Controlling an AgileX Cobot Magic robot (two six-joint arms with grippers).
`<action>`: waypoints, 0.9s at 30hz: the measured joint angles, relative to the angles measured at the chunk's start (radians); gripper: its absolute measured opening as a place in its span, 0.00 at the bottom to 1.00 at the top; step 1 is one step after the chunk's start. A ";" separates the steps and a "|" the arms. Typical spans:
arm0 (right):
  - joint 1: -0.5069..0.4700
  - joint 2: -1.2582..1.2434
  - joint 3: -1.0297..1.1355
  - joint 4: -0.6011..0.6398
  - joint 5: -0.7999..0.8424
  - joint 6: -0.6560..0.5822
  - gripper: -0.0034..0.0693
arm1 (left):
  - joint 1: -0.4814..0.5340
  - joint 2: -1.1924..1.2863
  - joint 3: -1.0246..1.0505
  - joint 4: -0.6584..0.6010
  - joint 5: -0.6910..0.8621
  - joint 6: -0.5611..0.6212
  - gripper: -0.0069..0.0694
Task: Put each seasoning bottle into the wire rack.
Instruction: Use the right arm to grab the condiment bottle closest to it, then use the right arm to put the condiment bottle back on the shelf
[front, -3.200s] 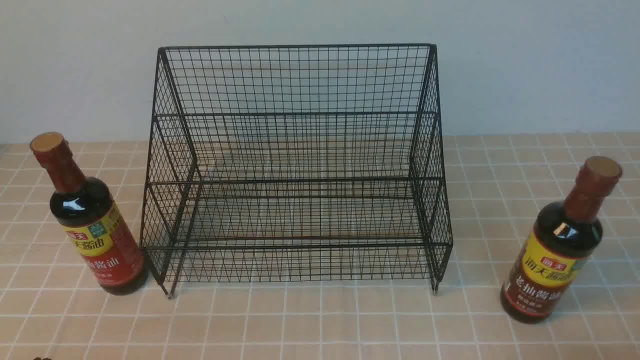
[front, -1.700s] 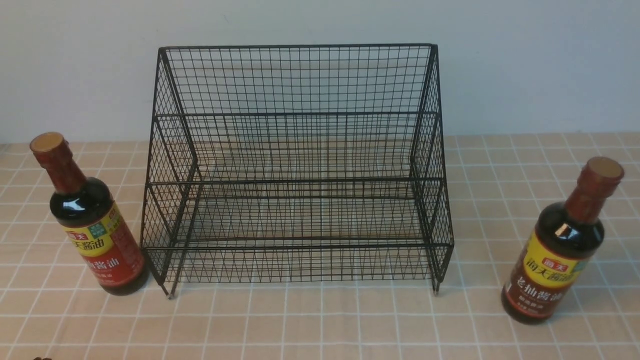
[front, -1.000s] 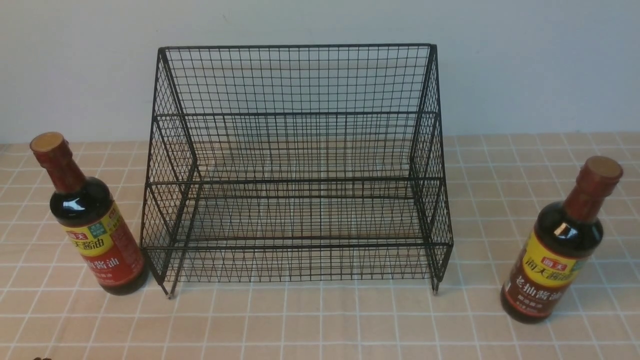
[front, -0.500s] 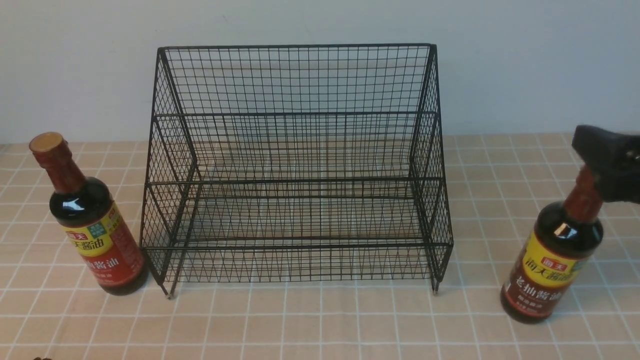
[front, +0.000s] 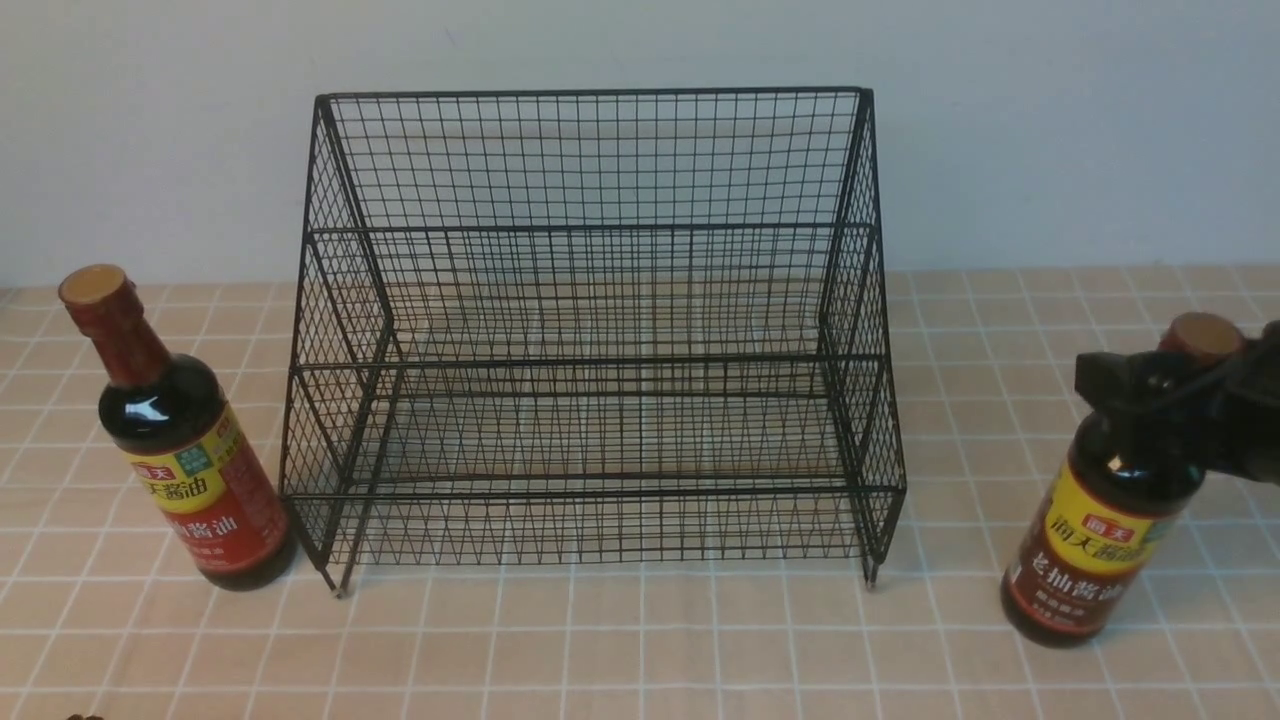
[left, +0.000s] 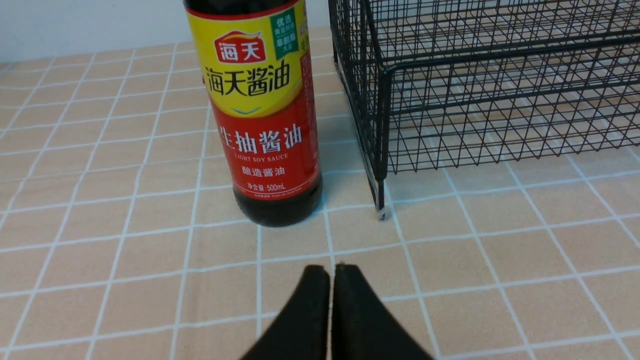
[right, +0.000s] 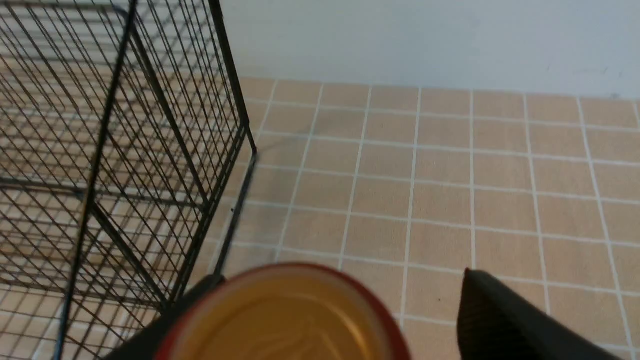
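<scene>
The black wire rack (front: 590, 491) stands in the middle of the tiled table with both tiers bare. One seasoning bottle with a red label (front: 200, 490) stands upright just left of it. The other seasoning bottle, with a dark brown label (front: 1095, 560), stands upright to the right. My right gripper (front: 1165, 378) is open at that bottle's neck, one finger on each side below the tan cap (right: 285, 315). A gap shows between the cap and one finger (right: 500, 320). My left gripper (left: 330, 270) is shut and empty, low over the tiles in front of the red-label bottle (left: 260, 115).
A pale wall runs close behind the rack. The rack's left front foot (left: 381, 212) stands close to the red-label bottle. The rack's right side (right: 233, 75) is a few tiles from the brown-label bottle.
My right gripper came in from the right and dropped from above the cap to neck level around the brown-label bottle. Both bottles, the rack and the left arm have stayed put.
</scene>
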 joint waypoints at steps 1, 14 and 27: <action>0.000 0.001 0.000 -0.001 0.000 0.000 0.77 | 0.000 0.000 0.000 0.000 0.000 0.000 0.08; 0.002 -0.022 -0.082 -0.082 0.140 -0.002 0.42 | 0.000 0.000 0.000 0.000 0.000 0.000 0.08; 0.248 -0.105 -0.405 -0.095 0.262 -0.055 0.42 | 0.000 0.000 0.000 0.000 0.000 0.000 0.08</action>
